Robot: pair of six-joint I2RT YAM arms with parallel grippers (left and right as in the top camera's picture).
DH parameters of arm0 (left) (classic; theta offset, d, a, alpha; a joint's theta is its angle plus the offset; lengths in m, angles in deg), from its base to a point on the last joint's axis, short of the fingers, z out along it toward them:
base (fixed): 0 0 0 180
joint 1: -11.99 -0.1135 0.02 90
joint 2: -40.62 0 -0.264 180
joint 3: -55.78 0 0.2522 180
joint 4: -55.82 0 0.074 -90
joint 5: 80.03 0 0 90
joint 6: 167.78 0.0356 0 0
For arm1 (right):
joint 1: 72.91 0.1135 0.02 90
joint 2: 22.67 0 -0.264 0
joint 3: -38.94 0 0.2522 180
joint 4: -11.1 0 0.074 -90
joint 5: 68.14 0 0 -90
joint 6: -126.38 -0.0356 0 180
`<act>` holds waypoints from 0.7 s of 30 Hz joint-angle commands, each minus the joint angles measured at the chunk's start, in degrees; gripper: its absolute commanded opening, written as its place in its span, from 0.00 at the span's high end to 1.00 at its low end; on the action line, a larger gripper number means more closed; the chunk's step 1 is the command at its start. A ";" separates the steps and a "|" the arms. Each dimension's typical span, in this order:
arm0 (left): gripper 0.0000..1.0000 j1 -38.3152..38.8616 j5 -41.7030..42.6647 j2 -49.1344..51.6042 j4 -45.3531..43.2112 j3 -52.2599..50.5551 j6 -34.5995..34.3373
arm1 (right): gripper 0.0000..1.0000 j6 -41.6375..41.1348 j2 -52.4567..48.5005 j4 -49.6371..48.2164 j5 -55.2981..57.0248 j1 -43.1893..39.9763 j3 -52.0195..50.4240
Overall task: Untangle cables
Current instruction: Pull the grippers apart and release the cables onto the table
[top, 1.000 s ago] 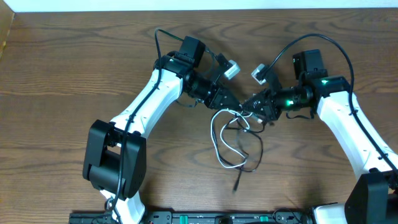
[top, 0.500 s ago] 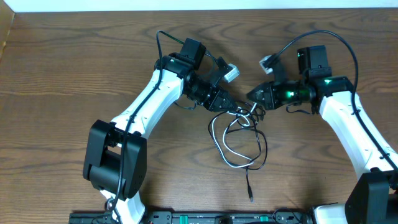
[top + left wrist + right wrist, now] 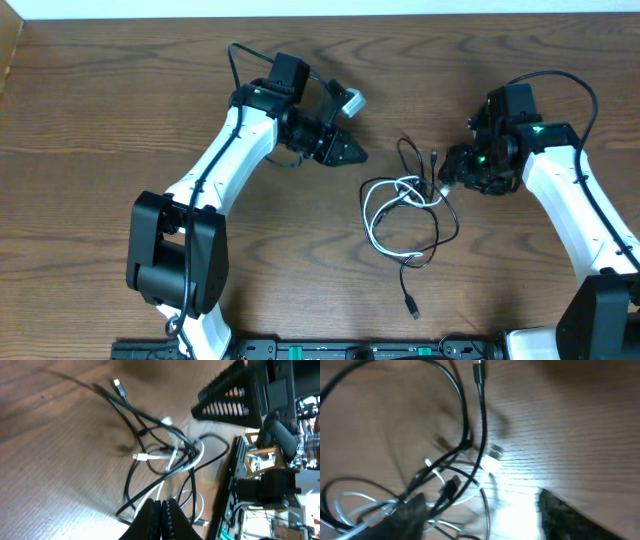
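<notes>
A thin black cable [image 3: 405, 285] and a thin white cable [image 3: 371, 222] lie looped through each other on the wooden table, right of centre. One black plug end [image 3: 413, 311] trails toward the front edge. My left gripper [image 3: 358, 155] is shut with nothing in it, a short way up and left of the tangle. In the left wrist view its fingers [image 3: 161, 519] meet, and the cables [image 3: 167, 455] lie beyond them. My right gripper [image 3: 446, 180] stands open at the tangle's right edge. In the right wrist view, cable loops [image 3: 455, 475] lie between and ahead of its spread fingertips [image 3: 402, 517].
The wooden table [image 3: 100, 120] runs back to a white strip along its far edge. A dark equipment rail [image 3: 330, 350] lines the front edge. Thick black arm cables [image 3: 560, 80] arch over the right arm.
The right gripper opened, let go of the cables and drew back to the right. The left arm pulled away up and left. The tangle shifted right and now lies loose on the table.
</notes>
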 commanded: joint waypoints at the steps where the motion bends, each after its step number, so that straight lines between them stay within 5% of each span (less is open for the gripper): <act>1: 0.93 0.07 0.11 0.33 -1.14 1.57 -3.61 | 0.19 7.87 0.74 1.05 -0.87 -0.22 0.26; 4: 0.93 0.07 0.09 0.33 -1.09 1.97 -3.80 | 0.06 11.91 0.74 0.48 -3.78 -0.22 0.31; 12: 0.92 0.07 -5.46 0.33 -0.35 1.97 -8.55 | 0.32 23.26 0.74 -6.71 -16.96 -0.22 4.83; 16: 0.93 -0.48 -19.21 0.33 0.72 1.97 -22.69 | 0.45 24.94 0.70 -11.91 -19.93 0.68 6.82; 21: 0.93 -3.78 -20.68 0.33 1.09 1.97 -33.55 | 0.52 23.54 -2.34 -14.82 -19.89 5.44 6.78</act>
